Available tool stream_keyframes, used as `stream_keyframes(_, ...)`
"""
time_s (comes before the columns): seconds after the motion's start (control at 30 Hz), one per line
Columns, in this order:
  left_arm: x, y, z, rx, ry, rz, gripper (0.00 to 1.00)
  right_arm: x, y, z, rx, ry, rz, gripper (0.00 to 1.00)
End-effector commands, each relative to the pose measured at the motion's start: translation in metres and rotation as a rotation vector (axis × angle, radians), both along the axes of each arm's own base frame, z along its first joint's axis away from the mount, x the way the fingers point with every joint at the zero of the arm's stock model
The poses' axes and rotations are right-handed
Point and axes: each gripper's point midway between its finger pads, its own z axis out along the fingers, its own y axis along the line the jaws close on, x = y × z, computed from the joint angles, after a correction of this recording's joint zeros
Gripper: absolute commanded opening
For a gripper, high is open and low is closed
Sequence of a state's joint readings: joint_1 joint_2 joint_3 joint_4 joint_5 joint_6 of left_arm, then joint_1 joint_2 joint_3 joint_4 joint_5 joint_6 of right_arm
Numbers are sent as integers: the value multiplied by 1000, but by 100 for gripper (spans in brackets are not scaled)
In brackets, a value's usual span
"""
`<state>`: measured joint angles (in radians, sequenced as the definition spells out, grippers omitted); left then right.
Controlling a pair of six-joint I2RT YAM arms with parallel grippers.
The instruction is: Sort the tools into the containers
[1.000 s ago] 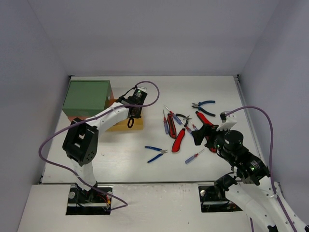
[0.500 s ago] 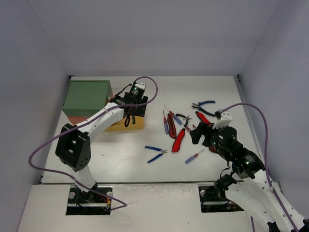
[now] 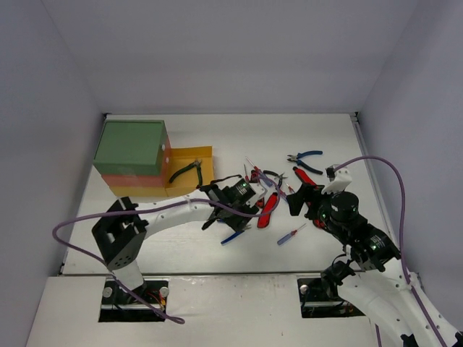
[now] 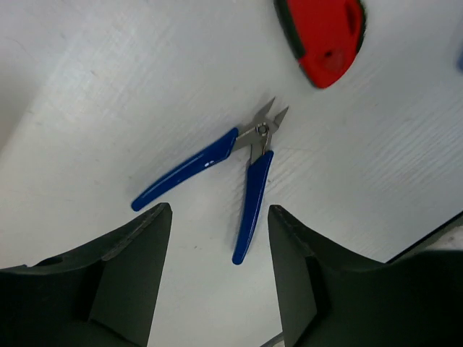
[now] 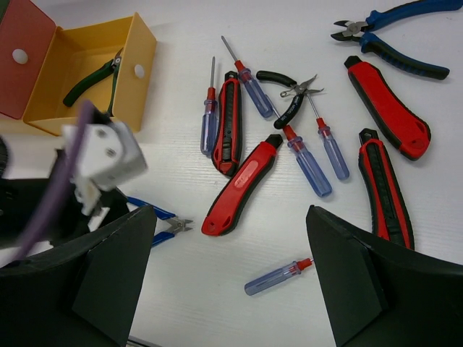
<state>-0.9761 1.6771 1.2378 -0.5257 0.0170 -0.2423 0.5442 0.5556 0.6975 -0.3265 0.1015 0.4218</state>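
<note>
around: red utility knives (image 5: 242,177), screwdrivers (image 5: 311,168) and larger blue pliers (image 5: 398,55) lie scattered right of the yellow drawer (image 5: 141,61); one knife's end sits near the small pliers' tips
tools: green-handled pliers (image 5: 90,81) lie inside the yellow drawer; small blue-handled pliers (image 4: 194,165) lie flat on the table (image 4: 87,87), handles splayed, right of the drawer and nearer the arms
containers: drawer pulled out, open; green top (image 3: 130,144) to its left
left gripper (image 4: 217,267): jaws parted, empty, hovering over the small pliers, not touching
right gripper (image 5: 239,282): spread wide, empty, above the scatter right of the drawer
</note>
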Motion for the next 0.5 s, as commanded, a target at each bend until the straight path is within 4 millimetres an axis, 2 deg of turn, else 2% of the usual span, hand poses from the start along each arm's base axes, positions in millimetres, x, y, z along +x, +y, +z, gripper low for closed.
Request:
stream_keyframes(0.0, -12, -7, -12, 6, 37, -38, 49, 8, 0, 22, 31, -61, -27, 82)
stream_keyframes(0.3, -36, -10, -53, 87, 111, -62, 44, 5, -1, 26, 47, -79, -26, 82)
stream_keyframes(0.4, -41, -12, -64, 99, 122, -50, 31, 5, -1, 26, 46, -77, -23, 82)
stream_keyframes(0.47, -39, -10, -67, 110, 111, -33, 15, 5, -1, 26, 45, -77, -25, 82)
